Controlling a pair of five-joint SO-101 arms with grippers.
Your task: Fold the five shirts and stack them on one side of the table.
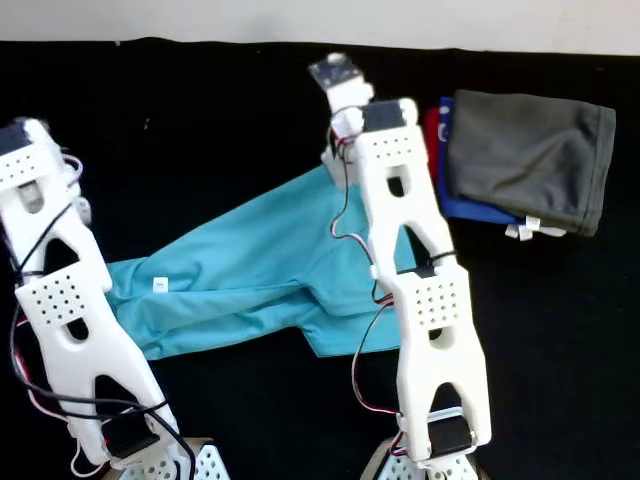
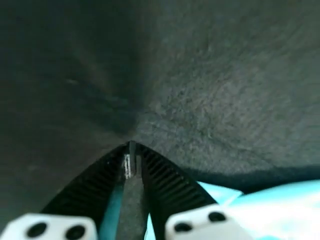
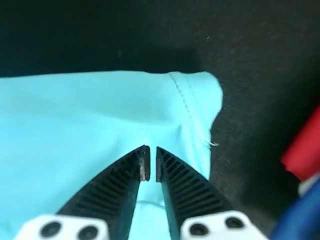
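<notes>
White perforated arm shells (image 1: 432,300), black ribbed fingers (image 3: 120,185), red-black cables (image 1: 354,375).

Readable text: none | teal shirt (image 1: 250,270): small white tag (image 1: 160,285), print, if any, too small to make out | folded shirts (image 1: 530,160): white tags (image 1: 527,229) at stack edge, likewise unreadable

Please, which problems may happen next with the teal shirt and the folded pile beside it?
1. The right end effector is shut over the teal shirt near its corner. If it goes down like this, it would probably push the cloth, not grip it.
2. The shirt lies bunched and slanted, so a fold from here may come out uneven.
3. The right arm stands close to the folded pile; a sideways swing could knock it.
</notes>
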